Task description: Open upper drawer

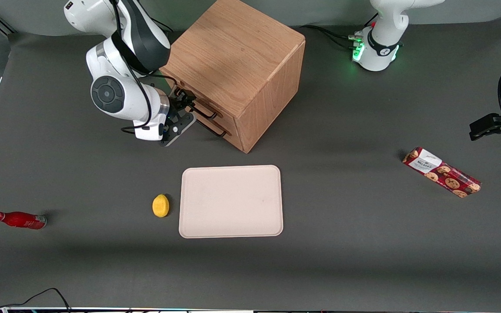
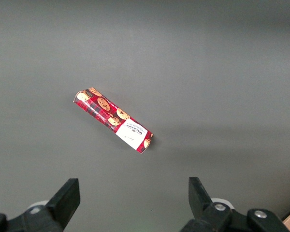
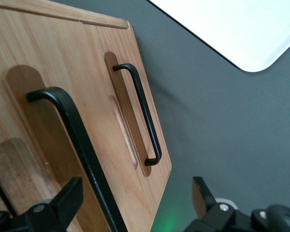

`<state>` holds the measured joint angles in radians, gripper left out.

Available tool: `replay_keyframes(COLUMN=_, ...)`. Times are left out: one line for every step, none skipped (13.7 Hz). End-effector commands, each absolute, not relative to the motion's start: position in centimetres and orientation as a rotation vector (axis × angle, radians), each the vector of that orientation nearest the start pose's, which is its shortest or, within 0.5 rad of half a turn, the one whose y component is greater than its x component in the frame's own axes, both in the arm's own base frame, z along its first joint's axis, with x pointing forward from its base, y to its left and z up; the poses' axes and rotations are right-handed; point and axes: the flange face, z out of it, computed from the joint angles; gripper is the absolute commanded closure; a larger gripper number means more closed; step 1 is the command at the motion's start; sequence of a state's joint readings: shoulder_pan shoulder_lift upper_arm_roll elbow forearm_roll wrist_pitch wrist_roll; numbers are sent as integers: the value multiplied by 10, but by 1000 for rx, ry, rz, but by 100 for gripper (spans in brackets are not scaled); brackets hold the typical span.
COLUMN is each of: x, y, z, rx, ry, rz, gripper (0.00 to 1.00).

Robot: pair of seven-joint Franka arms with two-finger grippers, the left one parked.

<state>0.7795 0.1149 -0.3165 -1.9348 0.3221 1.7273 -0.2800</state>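
Currently the pincer [image 1: 184, 114], fingers apart, is straddling the thin black bar handle [image 3: 82, 154] of the light oak upper drawer [image 1: 198, 109]; drawer looking shut, grip and pull remaining.

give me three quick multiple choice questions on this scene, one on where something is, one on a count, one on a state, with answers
1. Where is the yellow lemon-like fruit?
A. on the oak cabinet
B. beside the pale rectangular tray
C. in a drawer

2. How many black bar handles does the boxy oak cabinet show?
A. one
B. two
C. four

3. How are the right arm's gripper fingers?
A. open, either side of the upper drawer's black handle
B. shut on the red bottle
C. shut on the biscuit pack

Answers: B, both lie side by side on the table; B, the right wrist view shows two; A, a finger stands on each side of the bar.
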Motion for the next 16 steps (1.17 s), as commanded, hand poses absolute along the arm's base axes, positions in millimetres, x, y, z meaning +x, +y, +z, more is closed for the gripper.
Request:
replay_keyframes(x=476, y=280, z=398, rx=-2684, ry=-912, rz=492, gripper=0)
replay_keyframes(x=476, y=281, z=395, rx=-2686, ry=-911, rz=499, gripper=0)
replay_keyframes(x=477, y=281, z=394, rx=-2687, ry=-910, rz=501, gripper=0)
replay_keyframes(x=477, y=281, z=388, rx=-2690, ry=-908, rz=515, gripper=0)
replay_keyframes(x=478, y=281, z=385, rx=-2692, ry=-907, rz=521, gripper=0)
replay_keyframes(x=478, y=283, z=382, rx=-2695, ry=-907, rz=521, gripper=0)
replay_keyframes(x=479, y=283, z=379, rx=-2699, ry=-905, rz=518, gripper=0)
replay_keyframes(x=481, y=284, z=377, rx=-2702, ry=-904, rz=511, gripper=0)
replay_keyframes(x=481, y=284, z=374, rx=-2705, ry=-902, rz=517, gripper=0)
replay_keyframes(x=482, y=284, z=375, rx=-2706, ry=-903, rz=511, gripper=0)
replay_keyframes(x=483, y=285, z=375, rx=-2703, ry=-911, rz=507, gripper=0)
replay_keyframes(x=484, y=284, z=376, rx=-2692, ry=-936, rz=503, gripper=0)
replay_keyframes(x=486, y=281, z=375, rx=-2688, ry=-942, rz=498, gripper=0)
replay_keyframes(x=488, y=280, z=376, rx=-2683, ry=-950, rz=494, gripper=0)
replay_keyframes(x=491, y=276, z=378, rx=-2680, ry=-953, rz=483, gripper=0)
replay_keyframes(x=499, y=269, z=375, rx=-2681, ry=-951, rz=479, gripper=0)
